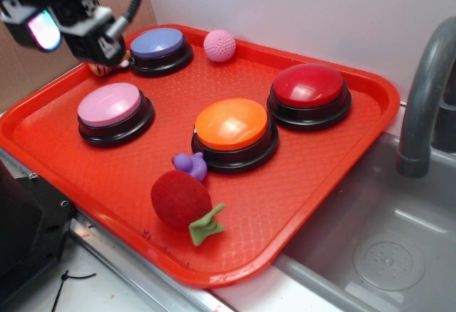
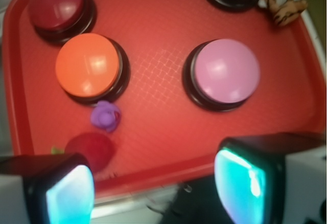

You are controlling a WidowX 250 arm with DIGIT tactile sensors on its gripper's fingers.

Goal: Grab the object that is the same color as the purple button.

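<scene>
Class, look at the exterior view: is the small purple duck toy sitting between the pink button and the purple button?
No. The purple duck toy sits beside the orange button and the red plush fruit, far from the purple button.

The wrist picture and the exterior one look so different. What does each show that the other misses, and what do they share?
Only the exterior view shows the pink knitted ball, the grey faucet and the sink.

Only the wrist view shows the small striped tiger toy clearly, and the hand up close, its fingers apart with nothing between them.

Both show the red tray, the purple duck beside the orange button, the red plush fruit, and the pink, dark red and purple buttons.
</scene>
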